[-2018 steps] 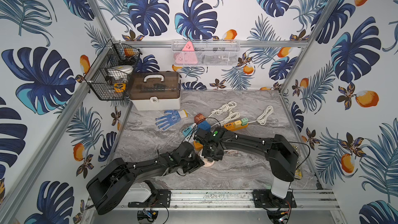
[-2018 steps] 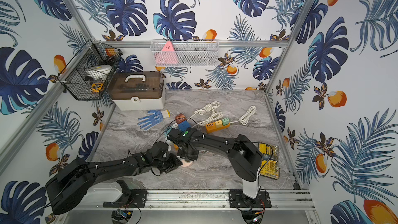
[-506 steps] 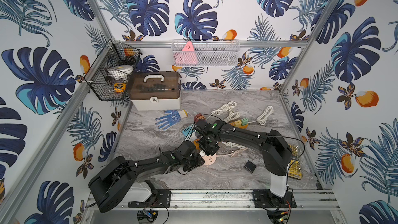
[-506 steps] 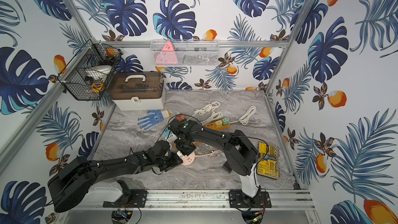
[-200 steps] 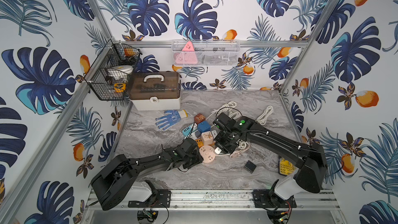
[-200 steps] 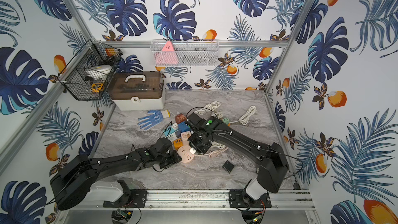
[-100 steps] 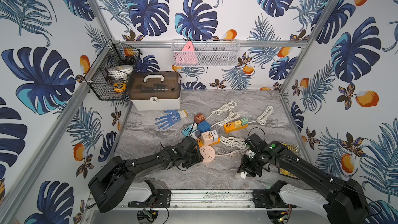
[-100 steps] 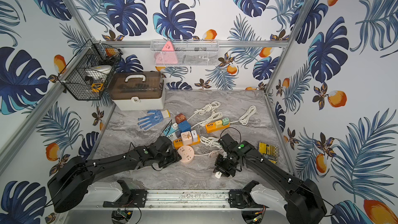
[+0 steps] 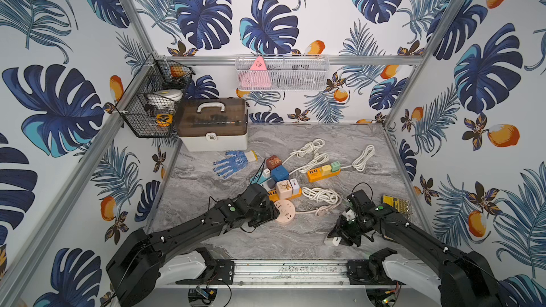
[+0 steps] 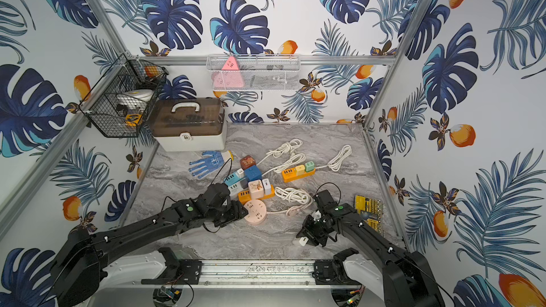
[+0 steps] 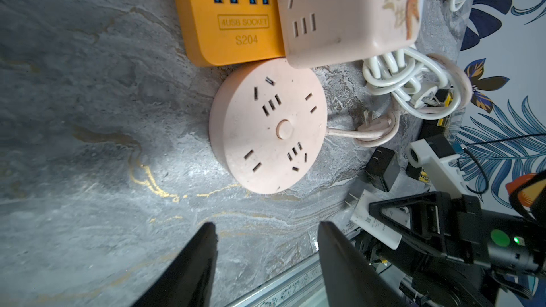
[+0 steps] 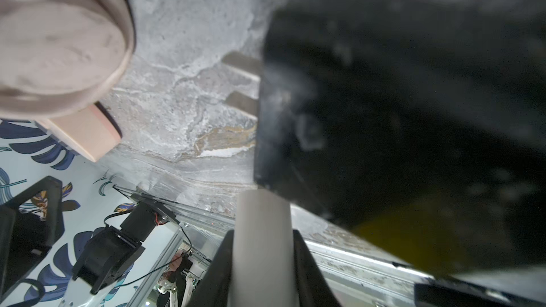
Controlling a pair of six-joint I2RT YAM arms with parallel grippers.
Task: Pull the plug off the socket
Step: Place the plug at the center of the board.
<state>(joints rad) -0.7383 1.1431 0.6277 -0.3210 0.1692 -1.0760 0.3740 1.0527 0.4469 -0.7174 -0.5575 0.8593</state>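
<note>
The round pink socket (image 9: 284, 212) (image 10: 256, 212) (image 11: 267, 125) lies flat on the marble table, and all its slots show bare. My left gripper (image 9: 270, 215) (image 10: 240, 213) (image 11: 266, 225) stands open just beside it, with only table between the fingers. The white plug (image 9: 332, 242) (image 10: 301, 241) (image 11: 375, 222) (image 12: 263, 246) is off the socket, low over the front right of the table. My right gripper (image 9: 338, 237) (image 10: 307, 237) (image 12: 263, 231) is shut on it, one finger on each side.
An orange power strip (image 11: 233, 16) with a pink cube adapter (image 11: 348, 10) touches the socket's far side. White cord bundles (image 9: 320, 196) lie between the arms. A black adapter (image 11: 381, 169) lies beside the right gripper, a yellow case (image 9: 396, 205) at far right. The front rail (image 9: 289, 270) is close.
My right gripper has carried the white plug from beside the socket to the front right of the table. My left gripper has opened and released the socket.
</note>
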